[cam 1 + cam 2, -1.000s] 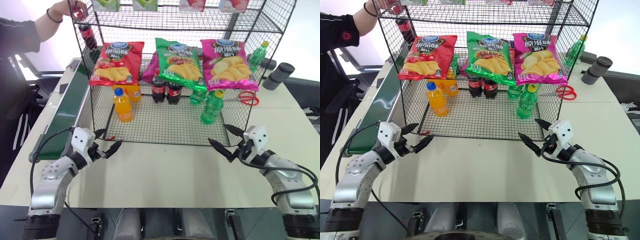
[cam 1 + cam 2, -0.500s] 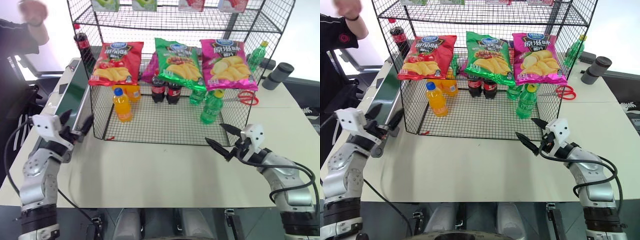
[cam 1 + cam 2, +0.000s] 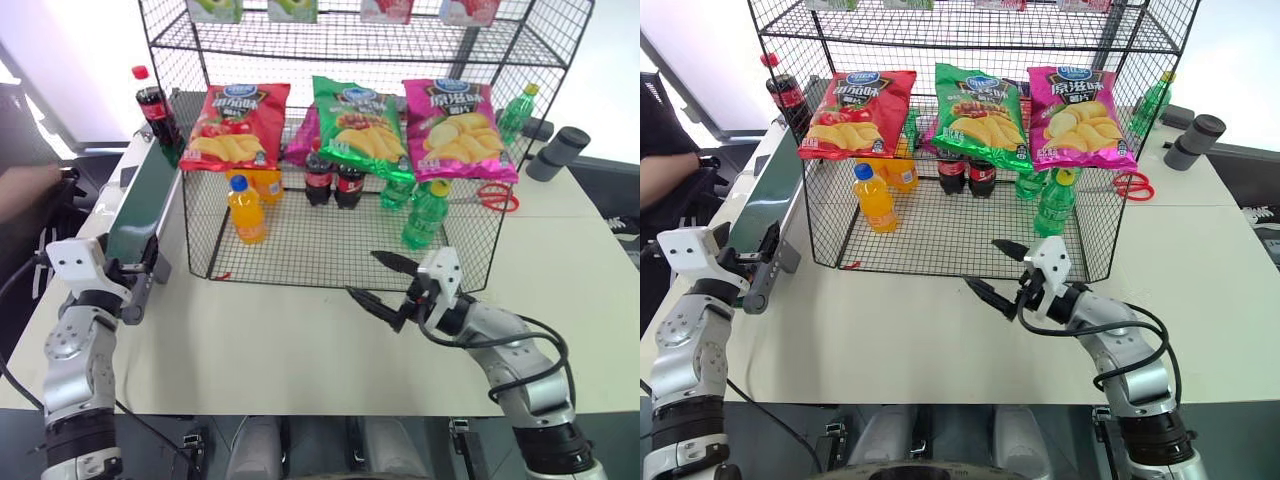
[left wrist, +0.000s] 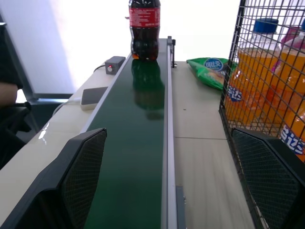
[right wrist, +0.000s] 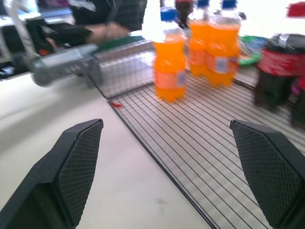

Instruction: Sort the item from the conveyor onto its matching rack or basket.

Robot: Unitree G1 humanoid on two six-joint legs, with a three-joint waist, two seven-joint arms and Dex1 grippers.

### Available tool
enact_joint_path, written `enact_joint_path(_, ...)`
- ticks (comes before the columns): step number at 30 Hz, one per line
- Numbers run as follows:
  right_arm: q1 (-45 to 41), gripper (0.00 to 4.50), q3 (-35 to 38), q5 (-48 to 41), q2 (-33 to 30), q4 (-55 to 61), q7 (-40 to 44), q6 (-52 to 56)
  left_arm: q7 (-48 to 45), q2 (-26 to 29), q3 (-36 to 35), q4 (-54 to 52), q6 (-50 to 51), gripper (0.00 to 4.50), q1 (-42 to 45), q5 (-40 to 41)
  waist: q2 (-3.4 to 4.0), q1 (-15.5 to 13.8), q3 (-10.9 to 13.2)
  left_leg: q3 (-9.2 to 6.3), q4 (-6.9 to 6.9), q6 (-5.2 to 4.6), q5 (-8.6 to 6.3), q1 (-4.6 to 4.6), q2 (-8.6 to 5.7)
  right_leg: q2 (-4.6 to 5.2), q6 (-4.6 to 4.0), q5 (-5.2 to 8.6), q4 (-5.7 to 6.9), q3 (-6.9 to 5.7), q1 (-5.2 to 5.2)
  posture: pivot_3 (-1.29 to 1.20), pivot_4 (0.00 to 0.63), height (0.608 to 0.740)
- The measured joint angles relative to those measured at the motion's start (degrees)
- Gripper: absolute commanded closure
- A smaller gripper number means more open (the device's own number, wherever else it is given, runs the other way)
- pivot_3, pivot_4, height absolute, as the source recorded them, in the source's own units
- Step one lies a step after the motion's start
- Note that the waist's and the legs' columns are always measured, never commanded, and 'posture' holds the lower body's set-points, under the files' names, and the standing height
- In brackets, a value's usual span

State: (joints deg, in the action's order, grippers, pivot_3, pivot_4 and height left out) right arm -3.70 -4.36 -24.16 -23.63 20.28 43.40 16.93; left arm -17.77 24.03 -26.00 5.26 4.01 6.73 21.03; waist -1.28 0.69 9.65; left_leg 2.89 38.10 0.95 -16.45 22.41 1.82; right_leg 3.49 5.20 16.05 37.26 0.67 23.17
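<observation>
Both grippers stand wide open, empty: left gripper (image 4: 167, 181) at the near end of the belt (image 3: 140, 200), pointing along it; right gripper (image 3: 383, 279) over the table (image 3: 290, 350) in front of the rack (image 3: 330, 240). Cola bottle (image 3: 151, 108) stands upright at the belt's far end, beside the rack's left edge. Rack floor: 3 orange soda bottles (image 5: 170, 57), 2 colas (image 3: 330, 178), 2 green bottles (image 3: 420, 215); 3 crisp bags (image 3: 355, 120) on front, 1 each red, green, pink. Scissors (image 3: 490, 197) lie beside the rack. Left wrist view adds a green packet (image 4: 209, 69) on the table & a small box w/ red button (image 4: 114, 65).
</observation>
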Motion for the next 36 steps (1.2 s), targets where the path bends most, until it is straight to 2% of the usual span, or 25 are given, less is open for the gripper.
enact_joint_path(11, 0.2, 0.06, -6.5, -1.2, 2.0, 4.3, 1.4, 0.1, 1.8, 0.1, 0.0, 3.0, -1.7, 0.00, 0.9, -1.3, -0.02, 0.1, 0.0, -0.02, 0.00, 0.00, 0.00, 0.00, 0.00, 0.02, 0.00, 0.00, 0.00, -0.02, 0.00, 0.00, 0.150, 0.740)
enact_joint_path(36, -0.9, 0.06, -7.2, -3.1, 2.8, 4.3, 2.5, 0.1, 5.5, -0.2, -1.8, 8.2, -3.6, 0.00, 3.1, -0.6, -0.05, 0.1, 0.0, -0.03, 0.00, 0.00, 0.00, 0.01, 0.00, 0.07, 0.00, 0.00, 0.00, -0.05, 0.01, 0.00, 0.150, 0.740)
